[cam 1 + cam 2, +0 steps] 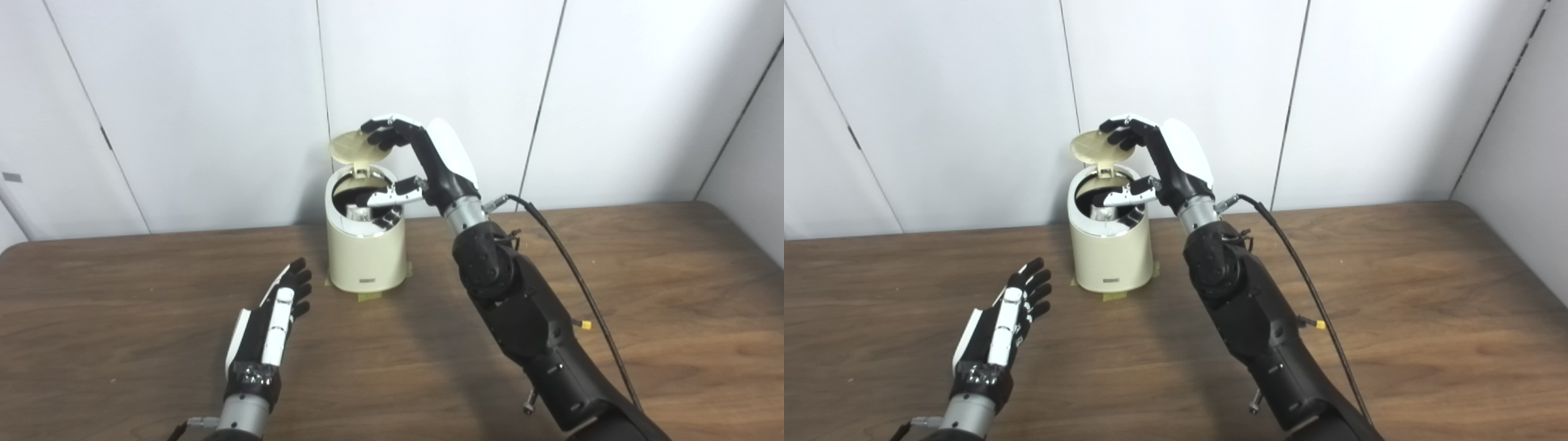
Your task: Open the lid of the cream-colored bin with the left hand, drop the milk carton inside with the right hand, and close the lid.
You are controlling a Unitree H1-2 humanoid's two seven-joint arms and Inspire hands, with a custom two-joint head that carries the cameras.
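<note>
The cream-colored bin stands at the back of the wooden table with its round lid tipped up on its hinge. Inside the dark opening lies a pale silvery thing, likely the milk carton. My right hand hangs over the bin with fingers curled. Its fingertips rest on the lid's upper edge and its thumb reaches across the opening; it holds nothing. My left hand lies open and flat above the table, left and in front of the bin, apart from it.
Tape patches show at the bin's foot. A black cable loops off my right forearm over the table's right side. White wall panels stand close behind the bin.
</note>
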